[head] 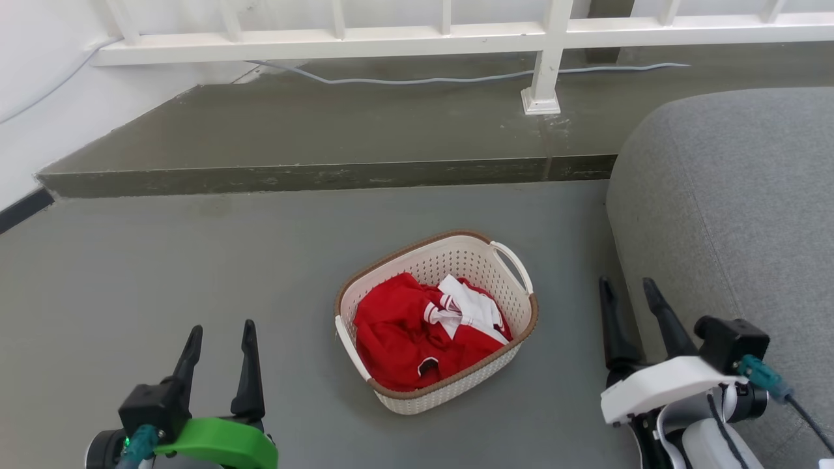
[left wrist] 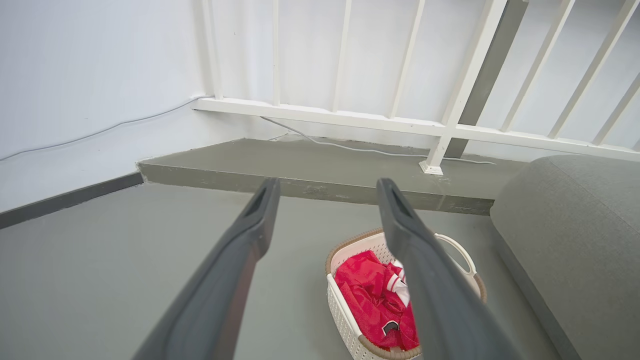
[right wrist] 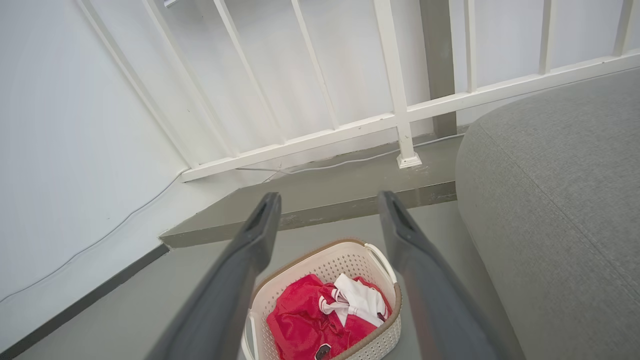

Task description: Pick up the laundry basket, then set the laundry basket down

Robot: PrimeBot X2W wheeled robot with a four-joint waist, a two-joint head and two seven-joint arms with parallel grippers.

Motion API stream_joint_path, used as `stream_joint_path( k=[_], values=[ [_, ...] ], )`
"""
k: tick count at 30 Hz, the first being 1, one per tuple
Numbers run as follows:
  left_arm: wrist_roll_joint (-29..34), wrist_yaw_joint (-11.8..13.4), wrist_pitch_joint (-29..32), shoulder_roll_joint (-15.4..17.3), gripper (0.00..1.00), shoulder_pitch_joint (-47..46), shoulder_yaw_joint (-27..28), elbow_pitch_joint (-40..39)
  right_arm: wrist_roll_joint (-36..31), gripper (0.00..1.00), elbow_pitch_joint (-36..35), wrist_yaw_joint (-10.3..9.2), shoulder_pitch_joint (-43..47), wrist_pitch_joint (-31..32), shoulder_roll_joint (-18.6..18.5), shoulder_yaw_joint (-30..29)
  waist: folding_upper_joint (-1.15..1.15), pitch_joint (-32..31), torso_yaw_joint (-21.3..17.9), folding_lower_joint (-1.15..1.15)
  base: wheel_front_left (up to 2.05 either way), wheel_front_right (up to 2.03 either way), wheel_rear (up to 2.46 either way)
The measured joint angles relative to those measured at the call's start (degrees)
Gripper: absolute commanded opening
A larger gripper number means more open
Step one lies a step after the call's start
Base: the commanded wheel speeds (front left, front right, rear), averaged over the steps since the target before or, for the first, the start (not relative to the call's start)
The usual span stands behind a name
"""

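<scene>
The laundry basket (head: 449, 260), cream-white and perforated with a brown rim and white side handles, stands on the grey floor with red and white clothes inside. It also appears in the left wrist view (left wrist: 345, 312) and the right wrist view (right wrist: 330, 262). My left gripper (head: 220, 339) hovers open to the basket's lower left, well apart from it. My right gripper (head: 630, 290) stands open to the basket's right, beside the sofa, also apart from it. Both hold nothing.
A grey sofa (head: 736, 215) fills the right side, close to the right arm. A raised dark step (head: 326, 172) runs behind the basket, with a white railing (head: 547, 58) and a cable (head: 423, 80) on it. A white wall (head: 39, 91) stands on the left.
</scene>
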Motion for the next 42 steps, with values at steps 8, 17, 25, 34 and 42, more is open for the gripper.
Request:
stream_joint_path(
  k=[8,17,25,34,42],
  values=[
    [6.8,0.9,-1.7,0.0,1.0,1.4,-0.9,-1.0,-6.9,1.0,-0.3,-0.77,1.0,-1.6,-0.1,1.7,0.0,-0.4,-0.1,0.0,0.0,0.0,0.0],
    [10.0,1.6,-2.6,0.0,1.0,2.0,-1.0,-2.4,-11.3,1.0,-1.0,-1.63,1.0,-2.8,-0.1,2.5,0.0,-0.5,-0.1,0.0,0.0,0.0,0.0],
    [9.9,1.6,-2.7,0.0,1.0,2.0,-0.3,-2.4,-11.3,1.0,-1.1,-1.63,1.0,-2.8,-0.1,2.4,0.0,-0.5,0.0,0.0,0.0,0.0,0.0],
    [9.6,1.5,-2.7,0.0,1.0,2.0,-0.1,-2.4,-11.3,1.0,-1.1,-1.64,1.0,-2.8,-0.1,2.3,0.0,-0.5,0.0,0.0,0.0,0.0,0.0],
    [9.6,1.5,-2.7,0.0,1.0,2.0,0.1,-2.5,-11.3,1.0,-1.1,-1.63,1.0,-2.8,-0.1,2.3,0.0,-0.4,0.0,0.0,0.0,0.0,0.0]
  ],
)
